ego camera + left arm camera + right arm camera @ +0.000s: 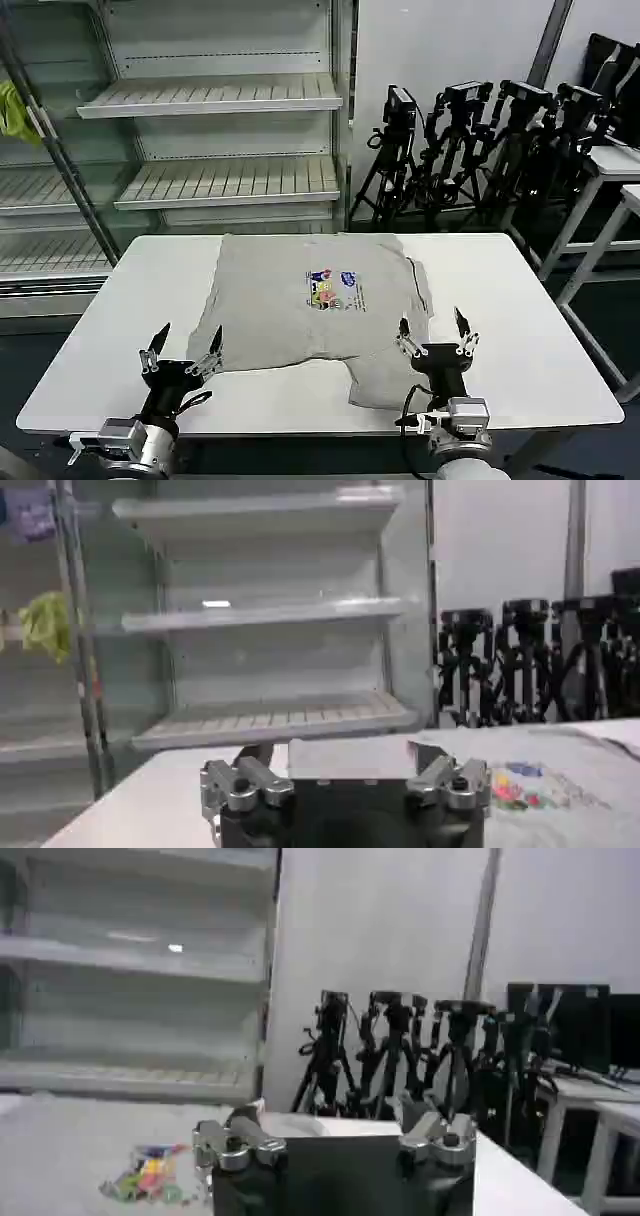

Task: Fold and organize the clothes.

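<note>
On the white worktop a grey shirt with a colourful chest print is lying spread out flat. Both hands are hovering at the near edge with fingers spread wide, holding nothing: the left hand just off the shirt's left corner, the right hand over its near right part.

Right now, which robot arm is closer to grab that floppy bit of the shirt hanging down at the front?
Probably the right. The right gripper hovers open directly over the shirt flap near the table front edge. The left gripper, also open, sits by the shirt's other bottom corner, farther from that flap.
</note>
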`<state>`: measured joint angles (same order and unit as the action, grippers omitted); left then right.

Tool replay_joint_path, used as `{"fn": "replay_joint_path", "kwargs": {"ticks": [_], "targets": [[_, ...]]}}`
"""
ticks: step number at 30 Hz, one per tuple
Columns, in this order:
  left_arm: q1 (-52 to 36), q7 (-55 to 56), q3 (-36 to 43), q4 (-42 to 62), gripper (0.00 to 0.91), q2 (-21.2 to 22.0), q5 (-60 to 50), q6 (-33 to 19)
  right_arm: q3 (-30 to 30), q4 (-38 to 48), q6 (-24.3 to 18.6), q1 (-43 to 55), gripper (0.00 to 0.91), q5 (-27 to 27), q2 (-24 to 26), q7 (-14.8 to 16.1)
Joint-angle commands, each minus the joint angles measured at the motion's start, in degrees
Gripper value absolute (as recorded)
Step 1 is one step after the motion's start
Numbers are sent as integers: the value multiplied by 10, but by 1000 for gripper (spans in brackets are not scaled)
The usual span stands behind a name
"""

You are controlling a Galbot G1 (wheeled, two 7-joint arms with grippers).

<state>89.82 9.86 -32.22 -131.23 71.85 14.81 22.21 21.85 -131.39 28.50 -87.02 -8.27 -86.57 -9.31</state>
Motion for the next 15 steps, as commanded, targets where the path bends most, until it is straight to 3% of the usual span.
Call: {"fn": "replay_joint_path", "kwargs": {"ticks": [1, 2, 15], "targets": [[-3, 12, -6, 10, 907, -6, 34, 91, 16, 12, 46, -33, 907, 14, 15, 7], [-6, 16, -9, 12, 907, -10, 56, 110, 20, 16, 46, -36, 907, 22, 16, 5], [-50, 33, 14, 98, 907, -48, 119, 109, 11, 55, 46, -55, 907, 31, 9, 4]]}}
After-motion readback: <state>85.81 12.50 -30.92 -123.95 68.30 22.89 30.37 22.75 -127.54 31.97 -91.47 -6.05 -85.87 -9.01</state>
